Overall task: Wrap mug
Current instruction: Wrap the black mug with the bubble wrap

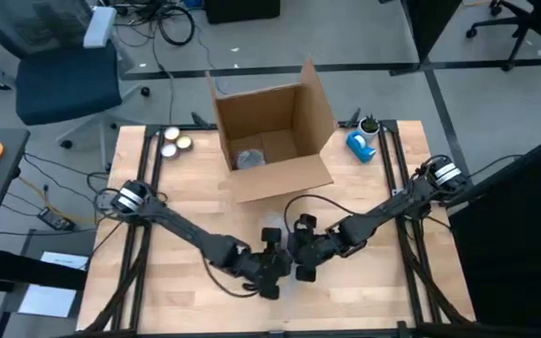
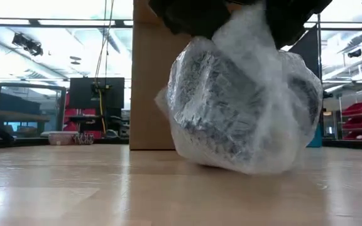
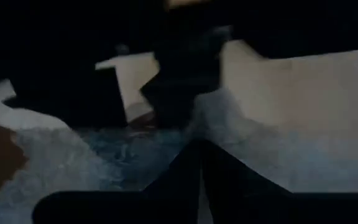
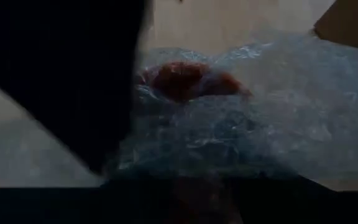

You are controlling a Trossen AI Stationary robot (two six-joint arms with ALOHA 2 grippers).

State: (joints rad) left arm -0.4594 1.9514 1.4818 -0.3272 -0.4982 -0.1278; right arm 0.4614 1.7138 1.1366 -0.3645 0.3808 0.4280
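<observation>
The mug (image 2: 231, 107) is bundled in clear bubble wrap (image 2: 250, 125), and the bundle's bottom sits on the wooden table (image 2: 74, 188) near its front middle. The wrap is gathered upward at its top (image 2: 247, 25), between the two dark grippers. My left gripper (image 1: 272, 270) is at the bundle's left and is shut on the wrap. My right gripper (image 1: 303, 266) is close against the bundle's right side. The right wrist view shows the wrap (image 4: 260, 124) over a reddish-brown patch (image 4: 188, 78). My left gripper pinches a gathered part of the bubble wrap (image 3: 185, 134) between its two fingers, coming from the table's left and slanting down. How many layers it has cannot be seen. The bundle hangs below the hold with its bottom (image 2: 231, 168) on the table.
An open cardboard box (image 1: 272, 131) stands at the back middle, with a wrapped object inside it. A blue tape dispenser (image 1: 362, 145) is at the back right. Three round lids (image 1: 175, 143) lie at the back left. Bare table lies to the front left and front right.
</observation>
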